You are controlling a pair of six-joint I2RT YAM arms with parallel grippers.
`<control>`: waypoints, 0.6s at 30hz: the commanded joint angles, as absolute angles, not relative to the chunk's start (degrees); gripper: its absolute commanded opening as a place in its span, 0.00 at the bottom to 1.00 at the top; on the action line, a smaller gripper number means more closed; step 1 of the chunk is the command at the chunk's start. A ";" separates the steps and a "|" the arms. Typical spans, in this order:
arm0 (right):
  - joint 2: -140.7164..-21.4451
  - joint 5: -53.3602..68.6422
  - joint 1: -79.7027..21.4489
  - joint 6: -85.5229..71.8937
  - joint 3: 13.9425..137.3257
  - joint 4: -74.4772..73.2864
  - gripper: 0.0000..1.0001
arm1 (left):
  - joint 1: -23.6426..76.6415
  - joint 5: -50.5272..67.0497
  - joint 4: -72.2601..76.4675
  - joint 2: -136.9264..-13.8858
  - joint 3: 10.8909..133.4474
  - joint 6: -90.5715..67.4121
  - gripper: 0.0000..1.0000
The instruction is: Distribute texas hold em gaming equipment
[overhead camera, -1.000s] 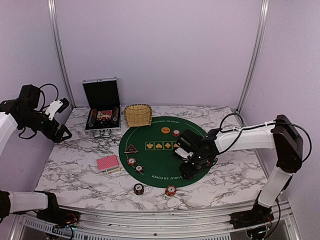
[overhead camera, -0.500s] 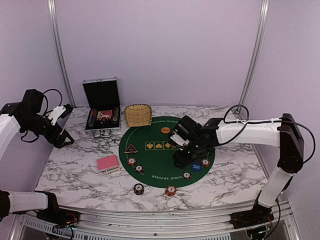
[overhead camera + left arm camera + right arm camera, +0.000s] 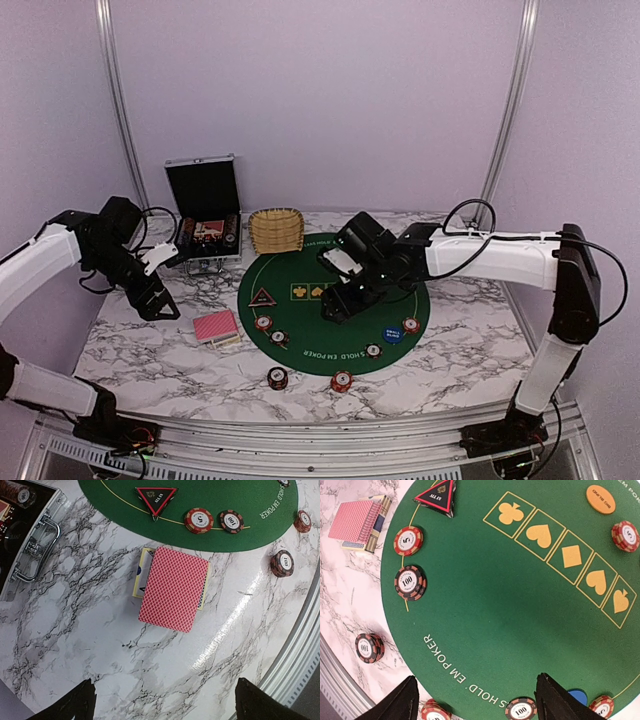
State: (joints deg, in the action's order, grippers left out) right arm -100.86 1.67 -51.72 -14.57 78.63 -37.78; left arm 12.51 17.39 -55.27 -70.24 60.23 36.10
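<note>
Pinkish-red-backed playing cards (image 3: 174, 588) (image 3: 216, 326) lie stacked on the marble, left of the green poker mat (image 3: 330, 320). My left gripper (image 3: 165, 707) (image 3: 163, 305) hovers open just left of the cards, holding nothing. My right gripper (image 3: 477, 702) (image 3: 333, 308) is open and empty above the mat's middle. On the mat are a dark triangular marker (image 3: 437, 497) (image 3: 262, 296), two chip stacks (image 3: 408, 540) (image 3: 410, 582), an orange disc (image 3: 600, 499) and a blue disc (image 3: 392, 334) with chips (image 3: 410, 325) (image 3: 373, 351) beside it. Two chip stacks (image 3: 277, 377) (image 3: 341, 380) sit near the mat's front edge.
An open silver-edged black case (image 3: 204, 215) stands at the back left with a wicker basket (image 3: 276, 230) to its right. The table's front rail (image 3: 300, 430) runs close below the chips.
The left arm swung in from the far left to beside the cards. The right gripper moved left across the mat and opened wider, uncovering the blue disc and chips.
</note>
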 commanded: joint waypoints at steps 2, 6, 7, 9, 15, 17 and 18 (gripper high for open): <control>-101.43 4.07 -52.61 -17.22 80.74 -34.70 0.83 | 17.06 13.17 -50.52 -77.12 60.47 36.11 0.99; -101.65 4.60 -52.64 -17.91 81.50 -34.05 0.86 | 19.33 12.05 -48.68 -81.11 60.95 35.33 0.99; -101.81 4.63 -52.63 -17.93 81.63 -34.12 0.87 | 19.87 11.95 -48.04 -81.51 60.79 35.29 0.99; -101.96 4.57 -52.61 -18.19 81.74 -34.14 0.90 | 20.92 12.08 -46.70 -81.74 60.07 35.52 0.99; -102.02 6.23 -52.63 -19.38 81.80 -31.98 0.99 | 24.81 9.10 -42.73 -82.26 56.98 36.90 0.99; -102.28 6.64 -52.57 -19.69 82.03 -31.43 0.99 | 25.48 8.57 -41.61 -82.62 56.22 37.12 0.99; -102.38 6.67 -52.63 -19.75 82.16 -31.45 0.99 | 25.84 8.30 -40.95 -82.80 55.72 37.28 0.99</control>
